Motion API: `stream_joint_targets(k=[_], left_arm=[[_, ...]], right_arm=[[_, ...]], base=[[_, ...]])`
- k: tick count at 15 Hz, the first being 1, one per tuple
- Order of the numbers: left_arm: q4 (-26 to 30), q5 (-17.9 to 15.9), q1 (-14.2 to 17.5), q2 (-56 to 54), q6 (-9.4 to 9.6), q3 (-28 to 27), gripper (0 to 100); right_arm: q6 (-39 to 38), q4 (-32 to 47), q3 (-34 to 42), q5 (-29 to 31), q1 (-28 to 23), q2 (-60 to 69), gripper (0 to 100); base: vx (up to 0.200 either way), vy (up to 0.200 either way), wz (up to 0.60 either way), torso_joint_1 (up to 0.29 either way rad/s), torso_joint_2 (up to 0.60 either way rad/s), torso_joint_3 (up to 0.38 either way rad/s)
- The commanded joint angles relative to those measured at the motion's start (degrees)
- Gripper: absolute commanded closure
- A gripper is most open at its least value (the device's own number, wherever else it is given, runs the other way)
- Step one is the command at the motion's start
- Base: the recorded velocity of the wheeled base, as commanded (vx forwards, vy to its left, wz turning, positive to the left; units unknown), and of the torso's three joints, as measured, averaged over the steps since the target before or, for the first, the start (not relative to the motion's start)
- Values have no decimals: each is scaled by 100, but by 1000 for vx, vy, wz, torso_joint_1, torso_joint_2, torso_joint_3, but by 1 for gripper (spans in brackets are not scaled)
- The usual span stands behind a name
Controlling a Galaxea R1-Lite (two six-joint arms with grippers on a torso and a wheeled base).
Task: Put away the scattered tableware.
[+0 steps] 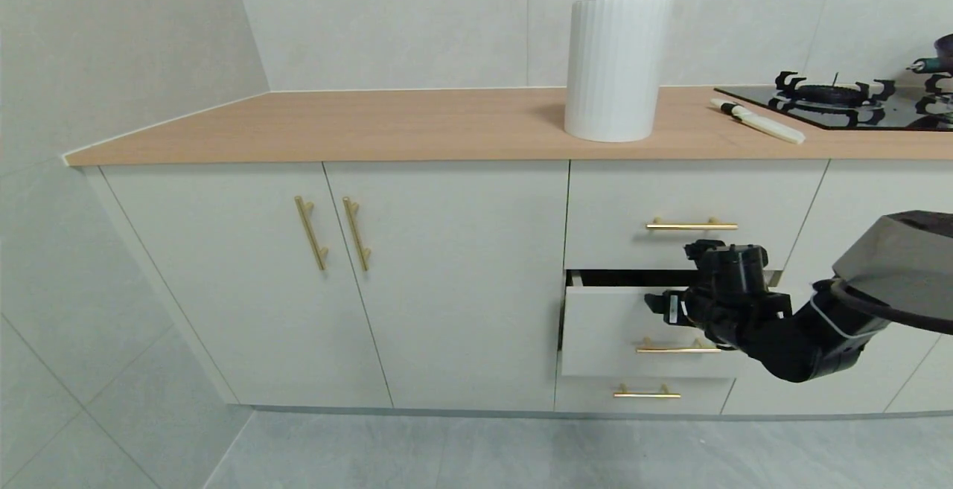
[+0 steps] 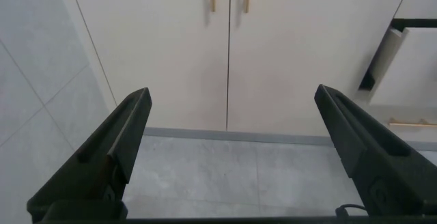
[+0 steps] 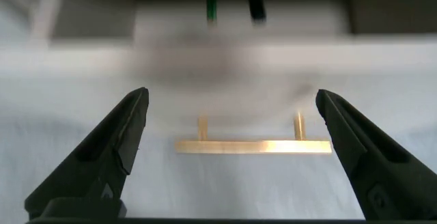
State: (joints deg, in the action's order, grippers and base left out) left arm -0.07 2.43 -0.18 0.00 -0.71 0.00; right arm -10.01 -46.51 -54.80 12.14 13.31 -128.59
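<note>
A cream-coloured utensil (image 1: 756, 120) with a dark band lies on the wooden countertop (image 1: 372, 128), between the white ribbed canister (image 1: 614, 68) and the hob (image 1: 841, 102). Below it, the middle drawer (image 1: 603, 329) stands pulled partly out. My right gripper (image 1: 665, 303) is close in front of that drawer's face, open with nothing held. In the right wrist view the open gripper (image 3: 230, 95) frames the drawer's brass handle (image 3: 252, 145), which is still some way ahead. Dark and green shapes (image 3: 232, 2) show blurred inside the drawer. My left gripper (image 2: 232, 93) is held open well above the floor, facing the cabinet doors (image 2: 273, 46).
The top drawer (image 1: 692, 206) and the bottom drawer (image 1: 646, 394) are closed. Two cabinet doors with brass handles (image 1: 331, 232) stand to the left. A tiled wall (image 1: 112, 42) bounds the counter's left end. The grey floor (image 1: 476, 452) lies open in front.
</note>
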Motion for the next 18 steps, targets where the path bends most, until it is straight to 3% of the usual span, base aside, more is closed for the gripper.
stream_joint_targets(k=[1, 3, 6, 14, 16, 18], left_arm=[[-1, 4, 1, 0, 0, 0, 0], [-1, 4, 1, 0, 0, 0, 0], [-1, 4, 1, 0, -8, 0, 0], [-1, 4, 1, 0, 0, 0, 0], [-1, 4, 1, 0, -8, 0, 0], [-1, 4, 1, 0, 0, 0, 0]], right_arm=[[-10, -412, -304, 16, -101, -624, 0], [-10, -860, -488, 25, -241, -931, 0], [-45, -913, -972, 421, -294, -1292, 0], [-370, -904, -1464, 649, -294, -1494, 0], [-405, -904, -1112, 755, -294, -1098, 0], [-397, -895, -84, 711, -259, -263, 0]], base=[[0, 0, 0, 0, 0, 0], [0, 0, 0, 0, 0, 0], [0, 0, 0, 0, 0, 0], [0, 0, 0, 0, 0, 0], [0, 0, 0, 0, 0, 0], [0, 0, 0, 0, 0, 0]])
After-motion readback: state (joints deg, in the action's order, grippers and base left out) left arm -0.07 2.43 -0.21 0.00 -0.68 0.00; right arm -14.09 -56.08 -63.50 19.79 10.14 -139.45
